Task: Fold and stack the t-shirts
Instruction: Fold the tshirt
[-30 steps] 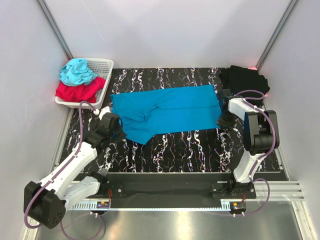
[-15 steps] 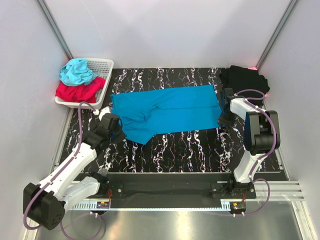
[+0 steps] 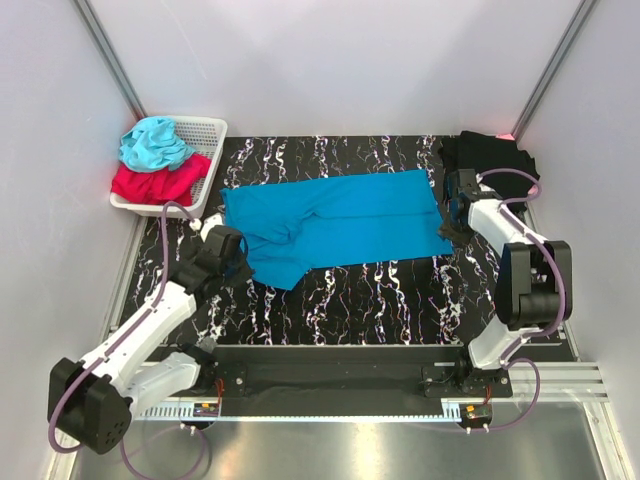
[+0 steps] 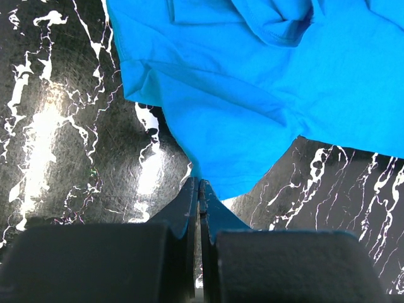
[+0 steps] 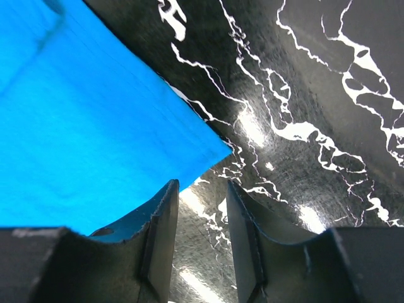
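**Blue t-shirt spread flat, a claw at each end**

Blue t-shirt (image 3: 340,220): lies spread across the middle of the black marbled table (image 3: 380,295), long side running left to right. The left part is bunched and creased. The right part is flatter, with a straight edge.

Black t-shirt (image 3: 490,160): a dark heap at the far right corner of the table. It is apart from the blue t-shirt and just beyond the right arm's wrist.

Left claw (image 4: 200,183): raised above the table at the near left point of the blue t-shirt. The jaws are pressed fully together. In the left wrist view the pointed corner of the cloth runs straight into the tips, so it looks pinched there (the nip itself is hidden behind the fingers).

Right claw (image 5: 201,189): low over the table at the near right corner of the blue t-shirt. The jaws stand partly apart, with bare table showing in the gap. The cloth's corner ends just ahead of that gap. One finger overlaps the cloth's edge and the other is over bare table. It has hold of nothing.

Basket (image 3: 208,140): white, at the far left corner of the table. It holds a red cloth (image 3: 150,185) with a pale blue cloth (image 3: 155,142) heaped on its far side.
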{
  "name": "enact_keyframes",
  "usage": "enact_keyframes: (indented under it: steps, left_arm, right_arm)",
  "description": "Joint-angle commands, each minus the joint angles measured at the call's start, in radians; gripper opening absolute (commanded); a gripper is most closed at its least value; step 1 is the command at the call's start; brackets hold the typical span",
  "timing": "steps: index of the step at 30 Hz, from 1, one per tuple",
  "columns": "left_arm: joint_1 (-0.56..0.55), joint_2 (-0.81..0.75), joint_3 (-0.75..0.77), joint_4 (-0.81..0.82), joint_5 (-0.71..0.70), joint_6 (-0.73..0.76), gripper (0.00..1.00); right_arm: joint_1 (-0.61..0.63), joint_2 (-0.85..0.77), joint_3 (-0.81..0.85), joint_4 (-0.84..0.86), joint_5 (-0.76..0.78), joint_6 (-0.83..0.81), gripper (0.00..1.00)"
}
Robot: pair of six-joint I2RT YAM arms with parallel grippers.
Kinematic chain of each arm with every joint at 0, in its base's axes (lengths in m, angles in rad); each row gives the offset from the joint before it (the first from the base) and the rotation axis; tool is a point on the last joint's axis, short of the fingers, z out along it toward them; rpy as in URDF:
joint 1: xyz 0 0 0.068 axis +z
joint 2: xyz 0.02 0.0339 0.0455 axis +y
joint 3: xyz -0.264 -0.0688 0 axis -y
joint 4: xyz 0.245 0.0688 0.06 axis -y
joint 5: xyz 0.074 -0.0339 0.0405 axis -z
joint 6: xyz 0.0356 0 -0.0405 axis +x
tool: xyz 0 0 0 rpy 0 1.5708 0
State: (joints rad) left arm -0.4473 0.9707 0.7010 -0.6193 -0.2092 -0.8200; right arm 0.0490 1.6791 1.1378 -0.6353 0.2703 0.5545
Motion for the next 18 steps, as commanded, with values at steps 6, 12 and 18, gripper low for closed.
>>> enact_keyframes:
  steps: [6, 12, 18]
  left_arm:
    - [-0.011, 0.008, 0.052, 0.024, 0.002, -0.007, 0.0]
    - [-0.013, 0.008, 0.052, 0.023, 0.002, -0.002, 0.0]
    - [-0.013, -0.001, 0.051, 0.03, 0.007, 0.004, 0.0]
  right_arm:
    - [-0.005, 0.062, 0.0, 0.022, 0.006, 0.015, 0.42]
    - [-0.003, 0.114, -0.009, 0.048, -0.006, 0.019, 0.41]
    - [-0.005, 0.14, -0.012, 0.057, -0.023, 0.019, 0.4]
